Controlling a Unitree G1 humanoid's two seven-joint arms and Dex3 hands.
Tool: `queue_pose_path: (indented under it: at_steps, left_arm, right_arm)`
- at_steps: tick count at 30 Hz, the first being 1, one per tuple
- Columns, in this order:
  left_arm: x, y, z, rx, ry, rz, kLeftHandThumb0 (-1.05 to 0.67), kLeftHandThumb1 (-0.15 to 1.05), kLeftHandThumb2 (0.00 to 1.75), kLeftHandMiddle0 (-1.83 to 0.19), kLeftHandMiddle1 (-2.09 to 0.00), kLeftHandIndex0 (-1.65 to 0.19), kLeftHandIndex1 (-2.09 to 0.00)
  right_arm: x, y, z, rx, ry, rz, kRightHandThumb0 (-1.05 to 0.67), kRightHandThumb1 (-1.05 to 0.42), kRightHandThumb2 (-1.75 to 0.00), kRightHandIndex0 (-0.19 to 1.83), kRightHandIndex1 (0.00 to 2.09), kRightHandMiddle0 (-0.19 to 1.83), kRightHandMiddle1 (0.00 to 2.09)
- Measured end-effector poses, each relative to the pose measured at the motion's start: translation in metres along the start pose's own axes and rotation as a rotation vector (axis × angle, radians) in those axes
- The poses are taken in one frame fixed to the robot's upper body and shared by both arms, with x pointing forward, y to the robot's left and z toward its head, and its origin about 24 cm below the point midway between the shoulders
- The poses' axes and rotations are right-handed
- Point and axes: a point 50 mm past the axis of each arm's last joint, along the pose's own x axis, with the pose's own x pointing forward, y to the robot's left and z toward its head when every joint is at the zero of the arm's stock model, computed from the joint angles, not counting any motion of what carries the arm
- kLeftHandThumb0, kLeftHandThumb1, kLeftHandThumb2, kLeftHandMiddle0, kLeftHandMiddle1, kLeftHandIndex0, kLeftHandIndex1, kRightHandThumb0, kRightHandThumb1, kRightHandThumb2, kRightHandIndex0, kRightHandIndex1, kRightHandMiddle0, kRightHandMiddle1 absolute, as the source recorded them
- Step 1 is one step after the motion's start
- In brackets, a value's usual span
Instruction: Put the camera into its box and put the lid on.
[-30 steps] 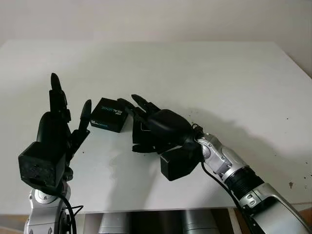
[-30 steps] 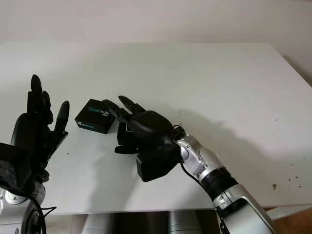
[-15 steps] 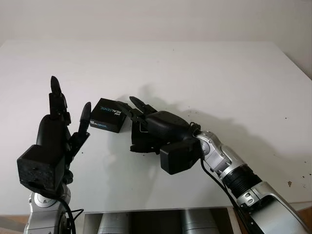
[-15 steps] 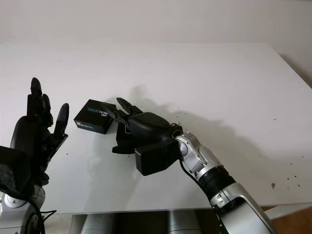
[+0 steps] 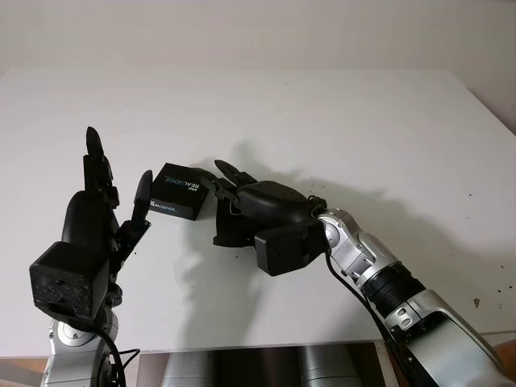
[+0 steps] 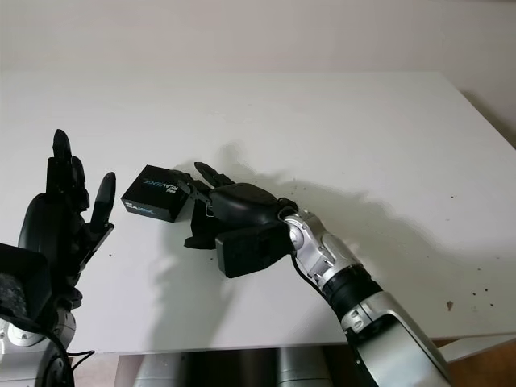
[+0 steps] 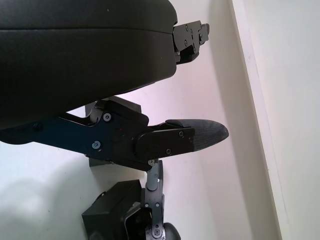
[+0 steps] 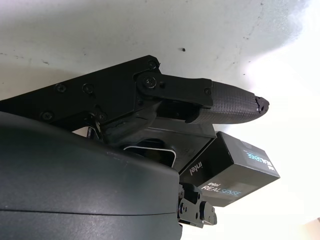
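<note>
Two hands work near the bench's [image 5: 387,121] front-left part. Nearest, at the left, the left hand [image 5: 93,222] is held about level above the surface, open and holding nothing, its fingers [image 5: 97,165] pointing forward and its thumb tip just beside the lid's left end. Right of it, the right hand [image 5: 258,214] reaches in low from the near right, palm down over a dark open box [image 8: 192,145]. Its fingers [image 5: 234,173] stretch toward the lid [image 5: 181,191], which lies just left of them, tilted a little, with white lettering on top; from the head views I cannot tell whether the fingertips touch it. The right hand grips nothing that I can see.

Lid and box sit between the two hands, so the left hand blocks the way on the left and the right hand covers the box from above. Beyond them the white bench runs open to its far edge and the wall, and wide to the right, marked with a few dark specks.

From the right wrist, the box's open corner shows under the palm with the lid just beside it. From the left wrist, a black block [image 7: 112,212] lies past the thumb [image 7: 190,137], with the bench edge running alongside.
</note>
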Motion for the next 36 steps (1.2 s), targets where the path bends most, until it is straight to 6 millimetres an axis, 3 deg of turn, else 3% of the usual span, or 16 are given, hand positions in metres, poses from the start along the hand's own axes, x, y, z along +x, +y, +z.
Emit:
queue_pose_path:
  at_steps: [20,24,28,31,36]
  left_arm:
    - [0.0,0.0,-0.001,-0.007,-0.004,0.004,-0.58,1.05,0.5,0.19,-0.02,0.19,0.0]
    - [0.0,0.0,-0.001,-0.005,-0.005,0.007,-0.59,1.05,0.5,0.19,-0.01,0.19,0.0]
    - [0.001,0.0,-0.001,-0.004,-0.006,0.013,-0.58,1.05,0.5,0.19,-0.01,0.19,0.0]
    - [0.001,0.0,0.0,-0.006,-0.008,0.012,-0.58,1.05,0.5,0.19,-0.01,0.19,0.0]
    - [0.001,-0.001,-0.001,-0.009,-0.009,0.011,-0.59,1.05,0.49,0.19,-0.03,0.19,0.0]
  right_arm:
    - [-0.003,-0.001,-0.007,-0.095,0.005,0.078,-0.94,-1.05,-0.64,-0.19,0.0,-0.19,0.0]
    - [-0.009,-0.002,-0.006,-0.042,-0.021,0.029,-0.94,-1.05,-0.66,-0.19,0.0,-0.19,0.0]
    - [-0.025,-0.015,-0.012,0.176,-0.07,-0.153,-0.92,-1.05,-0.65,-0.19,0.0,-0.19,0.0]
    - [-0.039,-0.036,-0.015,0.312,-0.104,-0.289,-0.91,-1.05,-0.64,-0.19,0.0,-0.19,0.0]
    - [-0.058,-0.064,-0.017,0.388,-0.121,-0.427,-0.93,-1.05,-0.65,-0.19,0.0,-0.19,0.0]
